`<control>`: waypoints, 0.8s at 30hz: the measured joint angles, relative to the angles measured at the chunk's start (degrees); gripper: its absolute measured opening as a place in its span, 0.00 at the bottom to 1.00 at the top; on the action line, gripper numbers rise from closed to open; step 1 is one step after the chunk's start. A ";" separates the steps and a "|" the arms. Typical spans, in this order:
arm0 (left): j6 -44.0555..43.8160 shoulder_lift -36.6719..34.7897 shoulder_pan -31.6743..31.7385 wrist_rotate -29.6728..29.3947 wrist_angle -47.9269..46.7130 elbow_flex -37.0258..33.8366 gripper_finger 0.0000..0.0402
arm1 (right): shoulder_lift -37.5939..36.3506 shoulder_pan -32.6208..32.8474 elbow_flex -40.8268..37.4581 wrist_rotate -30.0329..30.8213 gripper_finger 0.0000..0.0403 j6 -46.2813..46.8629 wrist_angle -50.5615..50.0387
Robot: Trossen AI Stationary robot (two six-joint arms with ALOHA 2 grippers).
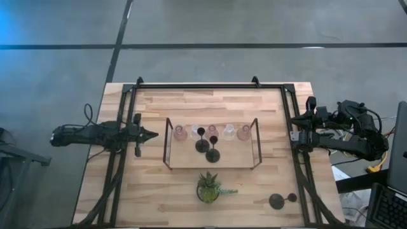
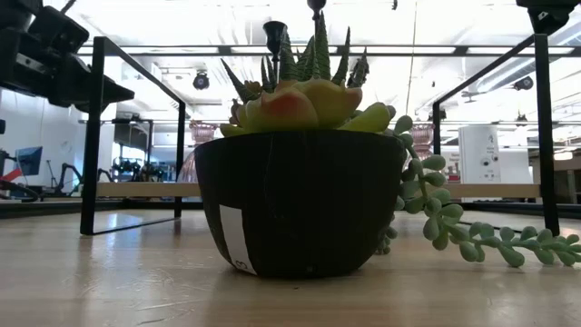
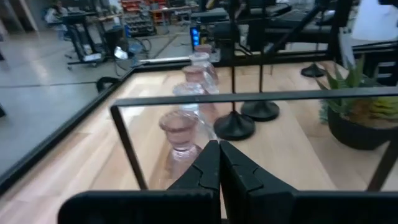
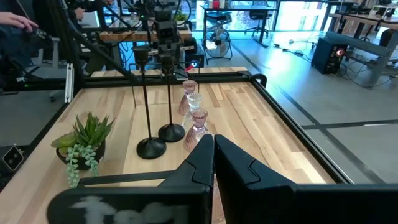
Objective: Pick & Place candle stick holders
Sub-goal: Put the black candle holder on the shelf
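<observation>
Left gripper (image 1: 152, 134), fingers pressed together and empty, just outside the left end of the wire-framed tray (image 1: 169, 143). Right gripper (image 4: 212, 149) likewise closed and empty, at the table's right edge. On the tray: a row of squat pink and clear glass holders (image 1: 211, 132) and, in front of them, two black thin-stemmed holders (image 1: 208, 145) with round bases. A third black holder (image 1: 277, 201) lies near the table's front right corner. In the low view the potted plant (image 2: 304, 195) hides most of the holders; only stem tops and parts of the glass ones show behind it. Wrist views reveal the stems' height, foreshortened from above.
</observation>
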 joint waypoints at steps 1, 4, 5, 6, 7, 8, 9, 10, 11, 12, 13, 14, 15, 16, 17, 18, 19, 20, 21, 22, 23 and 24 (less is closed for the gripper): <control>-0.62 0.00 0.01 0.64 0.19 -0.33 0.00 | -0.01 -0.02 -0.01 0.00 0.02 -0.01 0.00; -2.26 0.00 0.01 2.45 0.71 -1.37 0.00 | -0.02 -0.02 0.00 -0.02 0.02 -0.01 0.00; -2.43 0.00 0.01 3.16 0.82 -1.67 0.00 | -0.02 0.00 -0.01 -0.02 0.02 -0.01 0.01; -2.47 0.00 0.01 3.85 0.72 -1.91 0.00 | 0.00 0.00 -0.02 -0.02 0.02 -0.01 0.00; -2.47 0.00 -0.01 4.30 0.90 -2.01 0.00 | 0.00 -0.02 -0.01 -0.01 0.02 0.00 0.00; -2.47 0.00 0.00 4.74 1.32 -2.18 0.00 | 0.00 0.00 0.00 -0.02 0.02 -0.01 0.00; -2.47 0.00 0.01 5.16 1.69 -2.27 0.00 | 0.00 0.00 0.00 0.00 0.02 -0.01 0.00; -2.50 0.00 -0.01 5.79 1.76 -2.30 0.00 | 0.00 0.00 -0.01 0.00 0.02 0.00 0.00; -2.55 0.00 -0.01 6.48 1.83 -2.33 0.00 | -0.01 -0.01 -0.01 -0.02 0.02 -0.01 0.00; -2.60 0.00 -0.01 7.07 1.83 -2.34 0.01 | -0.01 -0.01 -0.02 0.00 0.02 0.00 0.00; -2.60 0.00 -0.01 7.44 1.85 -2.36 0.01 | 0.00 -0.01 -0.01 -0.01 0.02 0.00 0.00; -2.60 0.00 -0.01 7.50 1.84 -2.38 0.02 | 0.00 -0.01 -0.01 -0.01 0.02 0.00 0.00; -2.60 0.00 -0.01 7.52 1.83 -2.38 0.03 | -0.02 0.00 -0.01 0.00 0.02 -0.01 0.00; -2.60 0.00 -0.01 7.52 1.81 -2.40 0.04 | 0.00 -0.02 0.00 0.00 0.02 -0.01 0.00; -2.60 0.00 -0.01 7.52 1.79 -2.40 0.05 | -0.01 0.00 0.00 -0.01 0.02 -0.01 0.01; -2.60 0.00 -0.01 7.52 1.77 -2.39 0.06 | -0.02 0.00 0.00 -0.02 0.02 -0.01 0.00; -2.60 0.00 -0.01 7.53 1.76 -2.37 0.07 | 0.00 0.00 0.00 -0.02 0.02 0.01 0.00; -2.60 0.05 -0.01 7.54 1.77 -2.36 0.07 | 0.00 -0.01 -0.02 0.00 0.02 0.00 0.00; -2.60 0.17 -0.01 7.54 1.78 -2.36 0.07 | -0.02 0.00 -0.01 0.00 0.02 -0.01 0.00; -2.60 0.17 -0.01 7.54 1.76 -2.38 0.07 | -0.02 -0.01 -0.01 -0.01 0.02 -0.01 0.00; -2.60 0.17 -0.01 7.54 1.76 -2.38 0.07 | -0.02 0.00 -0.01 0.00 0.02 0.00 0.00; -2.60 0.17 -0.01 7.54 1.76 -2.38 0.07 | -0.01 0.00 0.00 -0.01 0.02 0.00 0.00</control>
